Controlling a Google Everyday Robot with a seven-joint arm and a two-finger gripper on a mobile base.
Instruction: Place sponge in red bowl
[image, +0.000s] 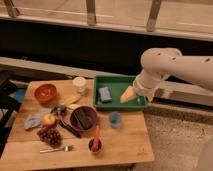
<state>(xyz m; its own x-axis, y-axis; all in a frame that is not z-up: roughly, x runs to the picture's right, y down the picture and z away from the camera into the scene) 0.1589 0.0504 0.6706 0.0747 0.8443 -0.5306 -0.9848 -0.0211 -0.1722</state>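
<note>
The sponge is a small blue-grey block lying in the left part of the green tray at the table's back right. The red bowl stands at the table's back left and holds nothing that I can see. My gripper, with yellowish tips, hangs from the white arm over the right part of the tray, a short way right of the sponge and apart from it. It holds nothing that I can see.
On the wooden table are a white cup, a banana, a dark bowl, a blue cup, an apple, grapes, a fork, a grey cloth and a carrot in a small cup.
</note>
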